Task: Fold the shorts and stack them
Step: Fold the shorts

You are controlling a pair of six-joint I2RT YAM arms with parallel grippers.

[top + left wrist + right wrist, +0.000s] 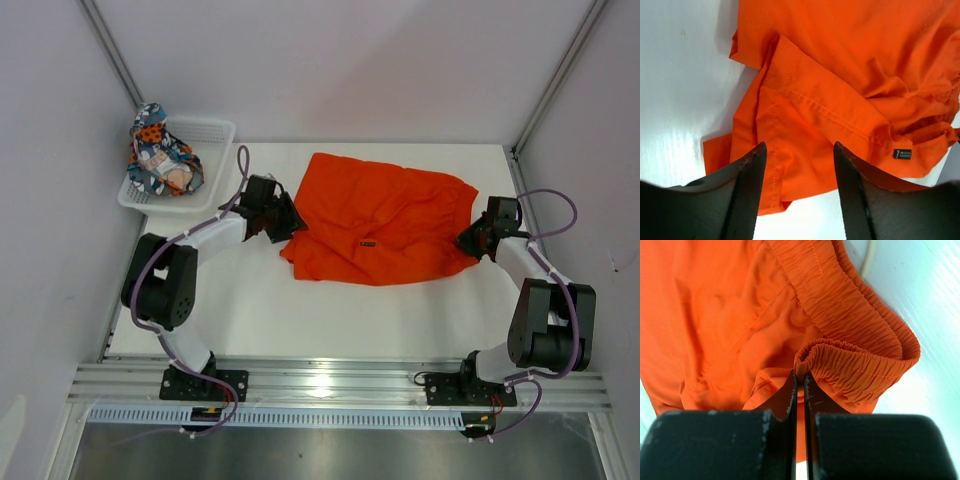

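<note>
Seen from above, the orange shorts (380, 220) lie spread mid-table, the printed shorts (160, 155) heaped in the basket (222, 130). Left wrist: left gripper (800, 147) open over a leg hem (766, 120). Right wrist: right gripper (800, 376) clamped on the waistband (855, 365) — folding begins; next, seemingly, a hem grip.

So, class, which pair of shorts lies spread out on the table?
The orange pair: it lies spread out on the table, while the printed pair sits bunched up in the basket.
</note>
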